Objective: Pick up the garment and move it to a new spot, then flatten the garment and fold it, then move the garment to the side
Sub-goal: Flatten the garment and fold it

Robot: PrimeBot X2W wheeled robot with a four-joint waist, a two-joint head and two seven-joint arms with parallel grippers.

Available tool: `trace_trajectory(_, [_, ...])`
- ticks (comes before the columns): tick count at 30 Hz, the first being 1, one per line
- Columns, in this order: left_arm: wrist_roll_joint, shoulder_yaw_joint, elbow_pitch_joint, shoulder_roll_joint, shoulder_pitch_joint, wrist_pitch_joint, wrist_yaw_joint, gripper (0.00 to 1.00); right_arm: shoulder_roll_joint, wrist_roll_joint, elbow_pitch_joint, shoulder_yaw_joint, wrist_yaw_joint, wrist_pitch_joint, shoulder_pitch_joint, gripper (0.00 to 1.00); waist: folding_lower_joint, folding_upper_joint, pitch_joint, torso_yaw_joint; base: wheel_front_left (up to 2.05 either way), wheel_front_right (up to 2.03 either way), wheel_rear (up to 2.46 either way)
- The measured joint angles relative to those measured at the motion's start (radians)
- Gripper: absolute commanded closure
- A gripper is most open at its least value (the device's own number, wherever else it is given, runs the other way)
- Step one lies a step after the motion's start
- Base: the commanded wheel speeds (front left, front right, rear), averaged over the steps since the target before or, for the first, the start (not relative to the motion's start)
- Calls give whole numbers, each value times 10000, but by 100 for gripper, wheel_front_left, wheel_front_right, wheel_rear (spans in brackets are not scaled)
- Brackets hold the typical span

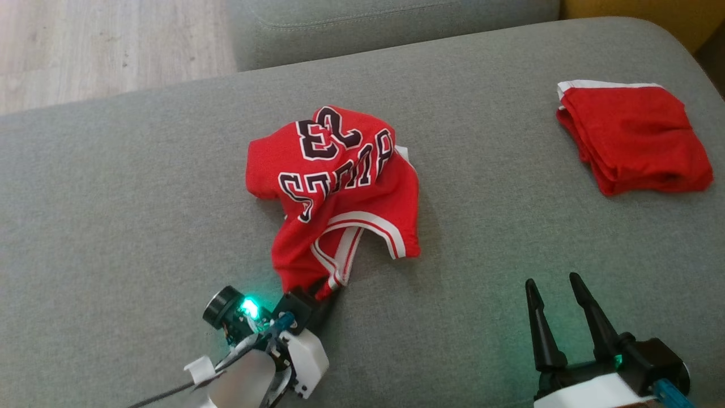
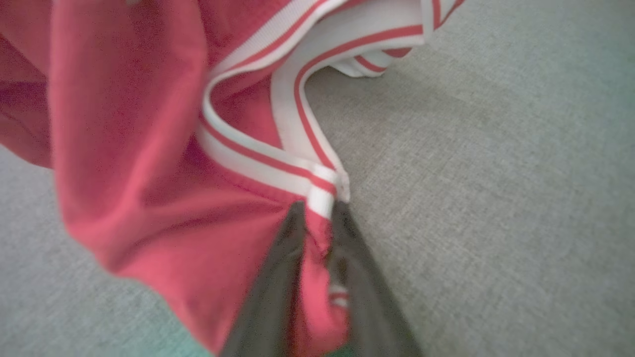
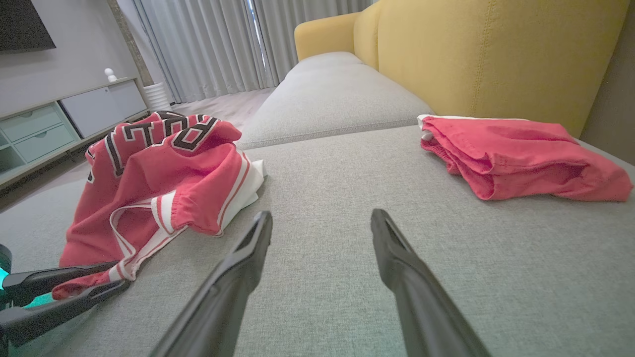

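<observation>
The garment (image 1: 340, 187), a red jersey with black-and-white lettering and white-striped trim, lies crumpled in the middle of the grey sofa seat (image 1: 481, 255). My left gripper (image 1: 325, 289) is at its near edge. In the left wrist view, the left gripper (image 2: 317, 206) is shut on the garment (image 2: 149, 148), with red cloth and trim pinched between the two dark fingers. The right wrist view shows this pinch from the side, with the left gripper (image 3: 119, 275) at the hem of the garment (image 3: 158, 173). My right gripper (image 1: 553, 280) hovers open at the lower right, holding nothing, and its fingers (image 3: 248, 258) stand apart.
A folded red garment (image 1: 634, 139) lies at the far right of the seat, near the yellow backrest (image 3: 496, 59). A second grey cushion (image 1: 368, 28) adjoins beyond. Wooden floor (image 1: 85, 45) lies off the far left edge. A low cabinet (image 3: 49, 124) stands across the room.
</observation>
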Motion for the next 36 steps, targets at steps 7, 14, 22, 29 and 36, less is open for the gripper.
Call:
trace_trajectory(7, [-1191,-408,-357,8,-63,-27,-167,100,0,29,-17,44,0,0,-1,0,1,0,-207,-223,0,0,0])
trace_trajectory(14, [-3536,-1202,-2790,19,-470,-150,-251,100,-4,201,0,359,0,0,1,0,0,0,-726,-433,0,0,0])
trace_trajectory(22, [-4987,-826,-4360,13,-3794,-205,-324,100,-6,213,19,422,0,0,35,0,1,0,-1186,-828,0,0,0])
trace_trajectory(29, [-5561,878,-4483,-46,-5701,-278,-324,100,-10,291,19,370,0,0,38,0,0,0,-1421,-1110,0,0,0])
trace_trajectory(36, [-5946,1950,-2959,-123,-5554,-288,-322,100,-10,418,-33,171,0,0,75,0,0,0,-1505,-910,0,0,0])
